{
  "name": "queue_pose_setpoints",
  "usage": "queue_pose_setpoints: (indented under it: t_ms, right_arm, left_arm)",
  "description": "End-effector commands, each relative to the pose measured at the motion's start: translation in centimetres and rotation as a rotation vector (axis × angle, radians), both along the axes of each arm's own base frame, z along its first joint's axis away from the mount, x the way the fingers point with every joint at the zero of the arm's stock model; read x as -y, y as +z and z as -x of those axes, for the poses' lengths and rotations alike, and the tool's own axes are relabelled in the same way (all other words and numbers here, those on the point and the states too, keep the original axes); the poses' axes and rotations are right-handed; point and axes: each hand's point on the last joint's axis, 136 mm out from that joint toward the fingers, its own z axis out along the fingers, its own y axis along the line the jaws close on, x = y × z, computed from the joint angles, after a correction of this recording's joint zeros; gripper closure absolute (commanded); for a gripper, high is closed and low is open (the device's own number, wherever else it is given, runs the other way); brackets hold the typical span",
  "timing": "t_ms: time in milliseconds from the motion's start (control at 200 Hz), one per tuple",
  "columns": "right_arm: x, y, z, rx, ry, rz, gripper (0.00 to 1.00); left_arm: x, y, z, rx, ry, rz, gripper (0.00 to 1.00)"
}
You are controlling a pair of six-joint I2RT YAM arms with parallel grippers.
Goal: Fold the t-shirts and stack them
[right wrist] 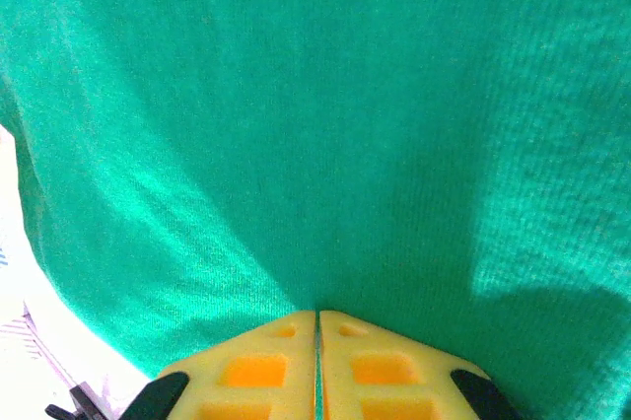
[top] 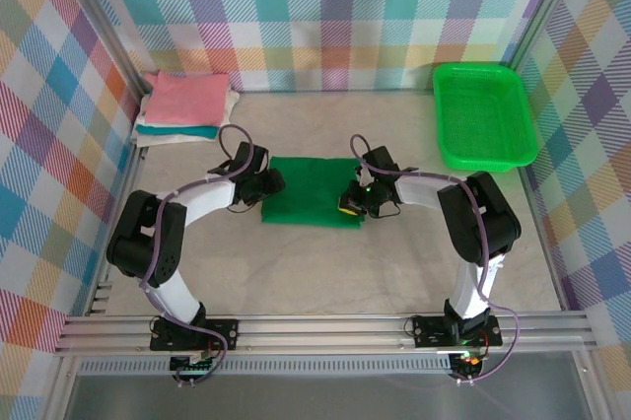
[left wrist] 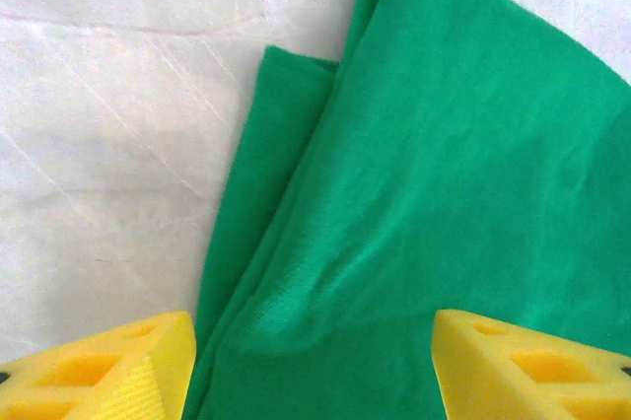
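Observation:
The dark green t-shirt point(top: 311, 191) lies folded into a rectangle in the middle of the table. My left gripper point(top: 268, 183) hovers at its left edge, open; in the left wrist view its yellow fingers point(left wrist: 128, 366) stand wide apart over the layered cloth point(left wrist: 444, 174), holding nothing. My right gripper point(top: 353, 201) is at the shirt's right front edge. In the right wrist view it point(right wrist: 316, 316) is shut, with a thin strip of green cloth point(right wrist: 325, 124) pinched between the pads. A stack of folded pink, white and teal t-shirts point(top: 187, 105) rests at the back left.
A bright green plastic basket point(top: 483, 114) stands at the back right. Checkered walls close in the table point(top: 394, 262) on three sides. An aluminium rail with both arm bases runs along the near edge.

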Motion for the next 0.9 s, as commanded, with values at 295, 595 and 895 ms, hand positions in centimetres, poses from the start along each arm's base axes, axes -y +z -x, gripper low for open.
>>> queue_pose_setpoints:
  t_ms: [295, 595, 895]
  right_arm:
    - [-0.2, -0.1, -0.4, -0.001, -0.004, -0.013, 0.9]
    - [-0.2, -0.2, -0.3, 0.002, -0.005, -0.013, 0.92]
    - [-0.2, -0.4, -0.1, 0.004, -0.01, -0.023, 0.92]
  left_arm:
    - [0.1, -2.0, -0.9, -0.052, -0.08, -0.114, 0.3]
    - [3.9, -3.6, -1.6, -0.035, -0.162, -0.056, 0.43]
    - [7.3, -3.6, -2.0, 0.004, -0.191, 0.087, 0.84]
